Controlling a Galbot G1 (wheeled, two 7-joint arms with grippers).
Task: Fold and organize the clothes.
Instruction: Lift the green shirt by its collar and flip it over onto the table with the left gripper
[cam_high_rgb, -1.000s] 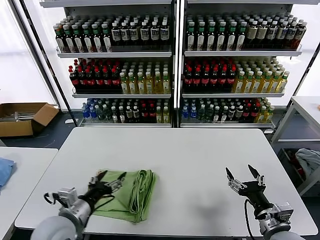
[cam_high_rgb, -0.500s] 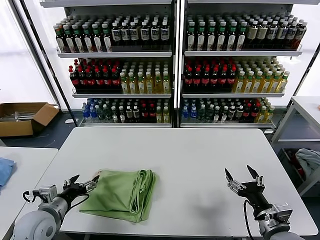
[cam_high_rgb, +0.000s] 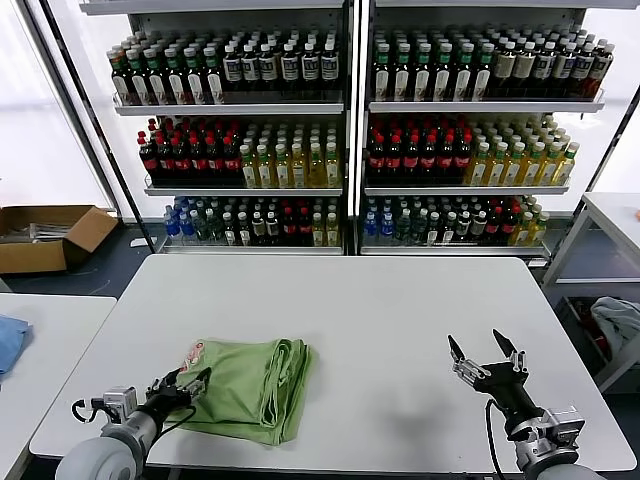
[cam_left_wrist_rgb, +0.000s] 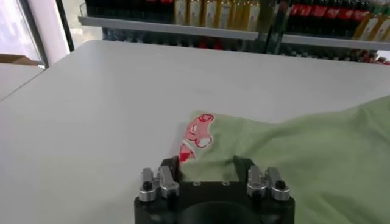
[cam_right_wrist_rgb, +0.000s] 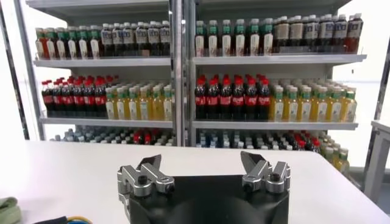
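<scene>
Left wrist view first: my left tool (cam_left_wrist_rgb: 207, 173) sits low at the near left corner of the shirt (cam_left_wrist_rgb: 292, 164), its two fingers (cam_left_wrist_rgb: 169, 165) straddling the hem with green fabric between them. They look narrowed around the cloth, but I cannot tell whether the pinch has actually taken hold or the cloth merely lies in the gap. Just beyond that corner a red-and-white print (cam_left_wrist_rgb: 198, 133) shows on a turned-up bit of fabric.

From the head view, the left tool (cam_high_rgb: 190, 385) is at the shirt's left edge, close to the front of the desk (cam_high_rgb: 380, 300). The shirt (cam_high_rgb: 250, 385) lies on the desk's left front area, already doubled into a rough rectangle — several stacked edges bunch along its right side, and the printed corner (cam_high_rgb: 193, 352) peeks out at the far left.

My right tool (cam_high_rgb: 484, 362) hangs above the desk's right front part, well apart from the shirt, spread wide and carrying nothing; the right wrist view shows its fingers (cam_right_wrist_rgb: 146, 173) splayed with only shelves of bottles (cam_right_wrist_rgb: 244, 91) beyond.

I judge the folding well along: the big folds seem made. What remains, as I read it, is one more fold or a tidy of that loose left corner, then squaring the bundle up.
</scene>
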